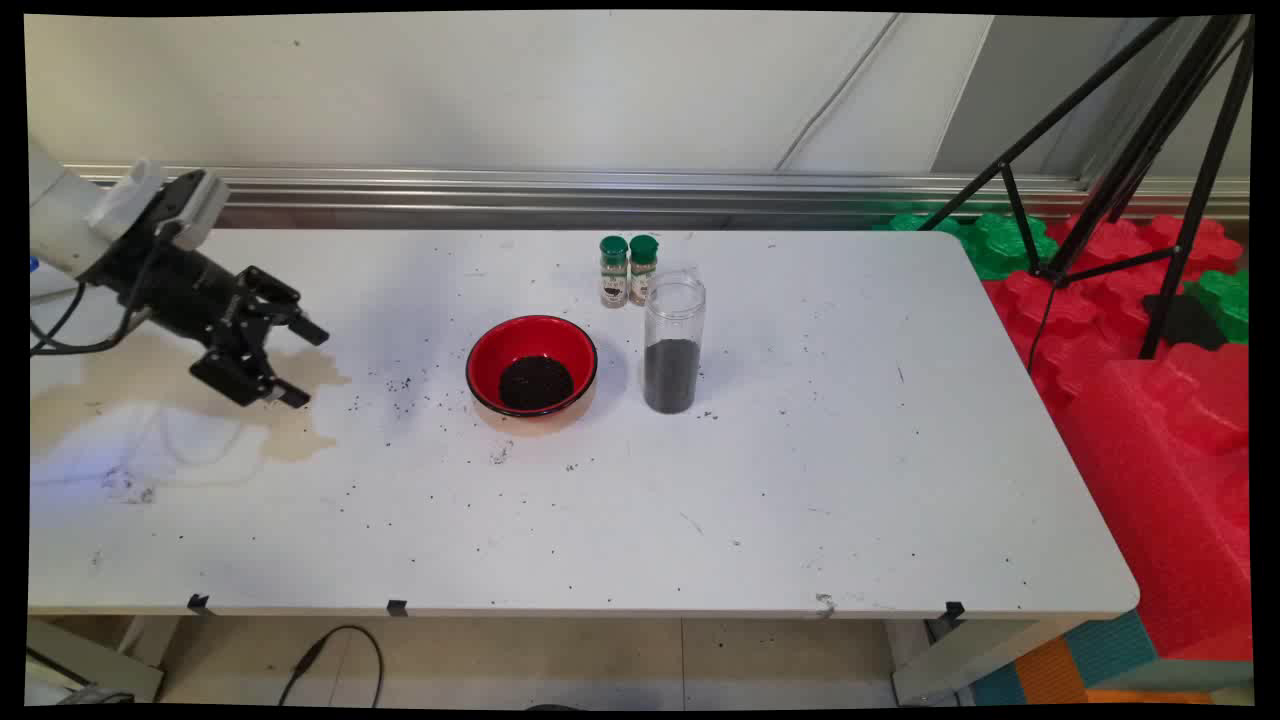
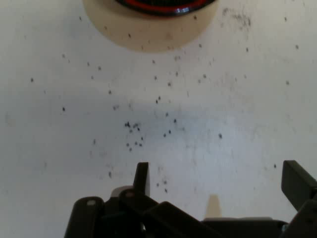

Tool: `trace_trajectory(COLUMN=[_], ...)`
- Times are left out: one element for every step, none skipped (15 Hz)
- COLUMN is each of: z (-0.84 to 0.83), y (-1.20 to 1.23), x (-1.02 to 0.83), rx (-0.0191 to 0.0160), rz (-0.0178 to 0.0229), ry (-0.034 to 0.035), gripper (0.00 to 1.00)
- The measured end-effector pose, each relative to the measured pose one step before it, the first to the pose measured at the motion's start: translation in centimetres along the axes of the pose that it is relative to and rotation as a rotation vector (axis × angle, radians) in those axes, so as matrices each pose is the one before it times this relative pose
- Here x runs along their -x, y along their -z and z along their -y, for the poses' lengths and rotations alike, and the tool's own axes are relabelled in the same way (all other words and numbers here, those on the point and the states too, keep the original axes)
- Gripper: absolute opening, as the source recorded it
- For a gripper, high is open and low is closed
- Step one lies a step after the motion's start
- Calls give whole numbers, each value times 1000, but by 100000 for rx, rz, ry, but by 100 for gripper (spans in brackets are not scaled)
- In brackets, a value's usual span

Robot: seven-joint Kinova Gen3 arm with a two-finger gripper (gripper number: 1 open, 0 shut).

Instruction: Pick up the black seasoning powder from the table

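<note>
Black claw hovers spread and empty left of the red bowl holding dark grains, seemingly some spilled on the worktop.

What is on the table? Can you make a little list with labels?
gripper: open, holding nothing, above the table's left part
nearest thing: red bowl with dark grains inside
beside the bowl: clear jar, upright, no lid, partly filled with dark grains
behind the jar: two green-capped spice bottles, side by side
table: white, stained at left, dark specks scattered
</note>
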Motion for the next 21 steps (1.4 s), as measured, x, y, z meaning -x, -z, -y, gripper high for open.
trace_trajectory(z=[66,72,62,75,76,59,67,74,53,66,76,70,44,61,51,57,31,40,36,6,6], y=[-248,-270,-264,-336,-366,-348,-418,-444,-409,-483,-500,-458,-302,-494,-565,-584,-516,-596,-591,-518,-603], x=[-645,-646,-587,-709,-723,-641,-723,-697,-595,-646,-633,-534,-335,-517,-556,-528,-445,-481,-452,-377,-416], rx=[-323,-300,-196,-140,-130,-28,-75,-21,9,-28,-22,-22,-7,99,127,172,153,103,34,81,64], rz=[-746,-825,-839,-1097,-1176,-1058,-1225,-1209,-1036,-1242,-1255,-1134,-735,-1188,-1378,-1365,-1200,-1360,-1313,-1157,-1284], ry=[572,528,416,436,396,274,253,255,127,161,91,3,-17,-151,-216,-250,-254,-295,-335,-245,-360], gripper=[100,100,100,100,100,100,100,100,100,100,100,100,100,100,100,100,100,100,100,100,100])
